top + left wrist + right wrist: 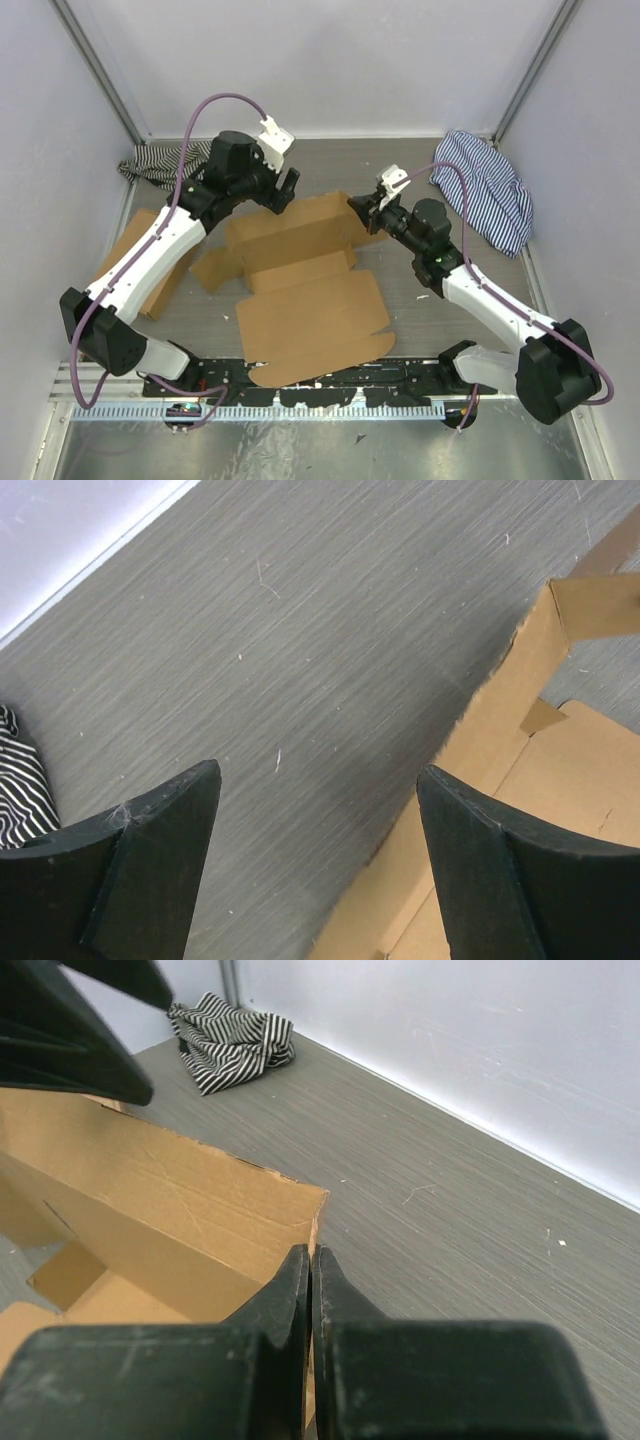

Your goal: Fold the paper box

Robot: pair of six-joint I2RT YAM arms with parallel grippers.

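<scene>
The left gripper stands wide, both dark fingers well apart. It hangs over bare table just behind the middle of the raised wall of the paper box, touching nothing.

The right gripper has its jaws pressed together at the right end of that wall. A thin brown sliver shows between the fingers, so it looks pinched on the cardboard edge.

The box is plain brown card. It lies mid-table between the two arms, partly folded. Its standing wall runs across the table left to right, the right end skewed a little farther away. The broad flat panel spreads from there toward the arm bases, its rounded edge nearest them. A side flap lies out flat to the left.

Under the left arm rests a second flat cardboard box. A black-and-white striped cloth is bunched in the far left corner. A blue striped cloth lies at the far right.
</scene>
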